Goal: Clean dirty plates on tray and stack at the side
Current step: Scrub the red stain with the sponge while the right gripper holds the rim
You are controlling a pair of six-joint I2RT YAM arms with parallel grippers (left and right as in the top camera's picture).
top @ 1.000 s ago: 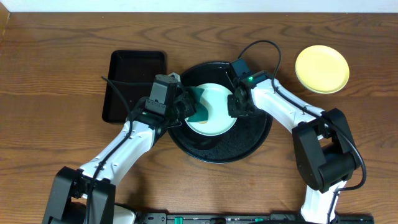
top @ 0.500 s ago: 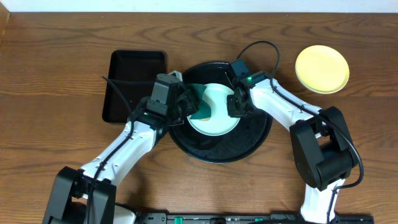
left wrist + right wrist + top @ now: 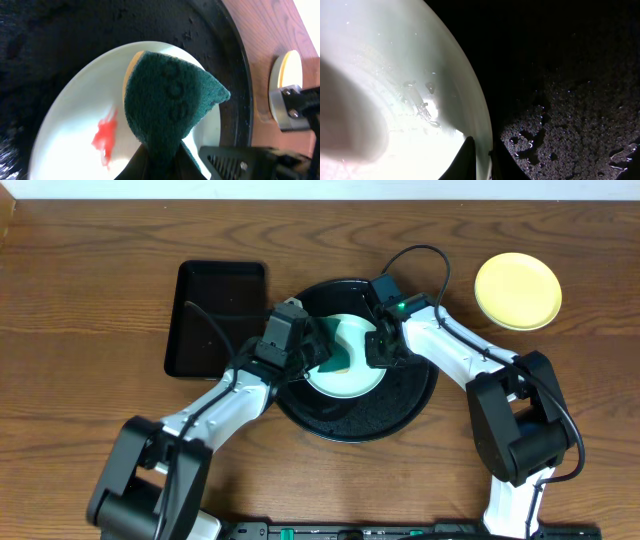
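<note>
Slid rightward since a second ago, further across the mint plate: left gripper, fingers closed tight on a green sponge. Beneath, large round black tray, wet, on wood table. At tray's centre, mint plate, right rim pinched between right gripper fingers. Well apart at far right, yellow plate on bare wood. Beside sponge, small red smear.
</note>
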